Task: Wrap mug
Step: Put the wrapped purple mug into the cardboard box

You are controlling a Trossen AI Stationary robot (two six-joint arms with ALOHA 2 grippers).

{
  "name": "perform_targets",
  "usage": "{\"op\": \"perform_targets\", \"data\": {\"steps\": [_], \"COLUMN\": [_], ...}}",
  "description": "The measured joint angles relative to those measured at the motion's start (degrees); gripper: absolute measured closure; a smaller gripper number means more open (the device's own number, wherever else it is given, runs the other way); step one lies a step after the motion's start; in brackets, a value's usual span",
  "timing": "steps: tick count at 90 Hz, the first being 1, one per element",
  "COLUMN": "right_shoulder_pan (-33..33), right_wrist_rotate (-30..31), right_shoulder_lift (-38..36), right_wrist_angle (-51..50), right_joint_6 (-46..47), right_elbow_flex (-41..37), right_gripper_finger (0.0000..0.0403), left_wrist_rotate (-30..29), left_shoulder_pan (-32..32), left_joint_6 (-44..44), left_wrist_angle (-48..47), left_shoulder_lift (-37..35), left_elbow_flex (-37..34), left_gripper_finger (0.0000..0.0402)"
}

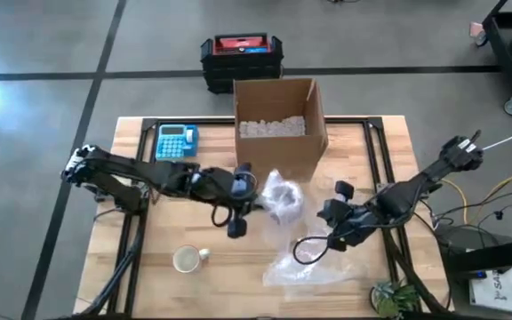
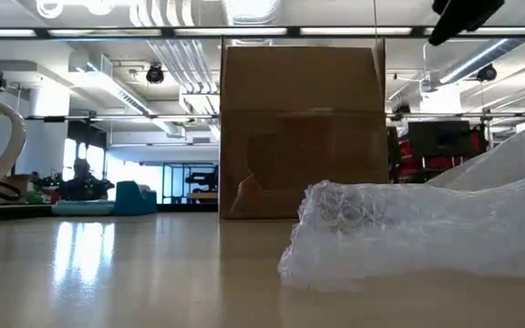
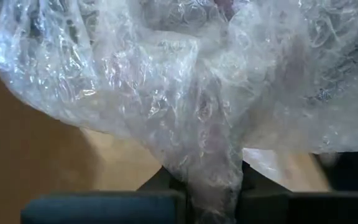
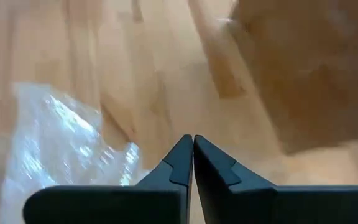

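Left end effector (image 1: 243,197) sits near the middle of your bench (image 1: 132,267), its dark fingers pinched on a twisted tail of bubble wrap (image 3: 210,180) that fans out wide and crinkly in its wrist view. From above, you can see that clear, pebbled wrap bunched into a lumpy grey-white bundle (image 1: 283,197) just right of the fingers; the mug is not inside it. Further toward the left front of the pale wooden planks stands a small cream cup (image 1: 188,259), round, with a short handle, well apart from the bundle. Behind the bundle is a square brown cardboard box (image 1: 278,120), open at the top, with pale filler inside. A second loose sheet (image 1: 305,265) of glossy wrap lies flat at the right front. Your right end effector (image 4: 192,144) hangs beside that sheet, its two wedge-shaped tips pressed together on nothing.
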Motion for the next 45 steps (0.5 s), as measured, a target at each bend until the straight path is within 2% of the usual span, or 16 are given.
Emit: {"op": "perform_targets", "data": {"steps": [13,24,45], "right_shoulder_pan": [-0.04,-0.26,-0.31], "right_wrist_rotate": [0.06,1.22,4.45], "right_shoulder_lift": [2.89,6.73,14.75], "right_wrist_angle": [13.08,20.73,24.95], "right_joint_6": [-1.59,-2.82,-2.14], "right_elbow_flex": [-4.85,-6.22,-6.46], "right_gripper_finger": [0.0403,0.0403,0.0403], "left_wrist_rotate": [-6.04,-6.55,-4.87], "left_shoulder_pan": [5.31,13.11,30.07], "left_joint_6": [7.72,12.81,15.2], "left_wrist_angle": [-4.13,-6.4,-12.66], "left_shoulder_lift": [1.82,5.32,14.09], "left_elbow_flex": [11.55,18.95,29.52], "left_gripper_finger": [0.0386,0.0386,0.0386]}}
